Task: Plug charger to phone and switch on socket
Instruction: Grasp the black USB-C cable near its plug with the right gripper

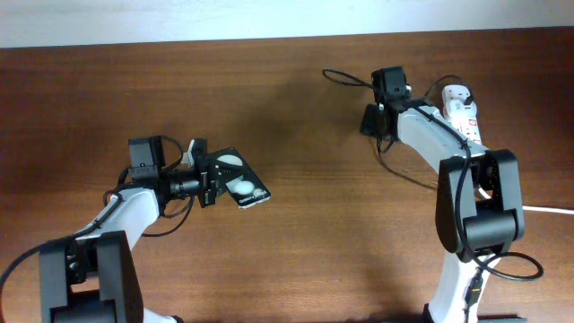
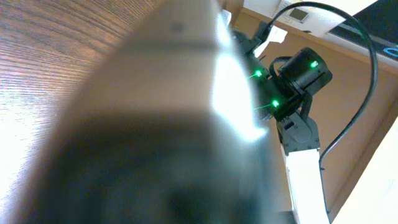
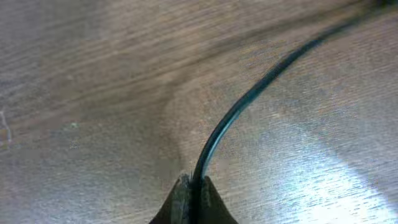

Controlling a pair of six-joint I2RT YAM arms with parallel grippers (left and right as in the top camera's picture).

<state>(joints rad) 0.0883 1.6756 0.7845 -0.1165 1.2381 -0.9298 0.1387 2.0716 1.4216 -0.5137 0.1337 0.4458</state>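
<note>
The phone (image 1: 240, 184), a black glossy slab with two white spots, is tilted above the table in my left gripper (image 1: 213, 179), which is shut on it. In the left wrist view the phone (image 2: 155, 137) is a dark blur that fills most of the frame and hides the jaws. My right gripper (image 1: 370, 120) is shut on the charger's thin black cable (image 3: 249, 99), which leaves the closed jaws (image 3: 193, 190) and runs up to the right over the wood. A loop of the cable (image 1: 345, 79) shows at the back. Its plug tip is not visible. The white socket strip (image 1: 462, 108) lies at the back right.
The brown wooden table (image 1: 296, 251) ends at a white wall along the back. The right arm's base (image 1: 408, 321) stands in front of the socket strip, with a white cord (image 1: 547, 209) running off to the right. The right arm (image 2: 298, 93) shows in the left wrist view.
</note>
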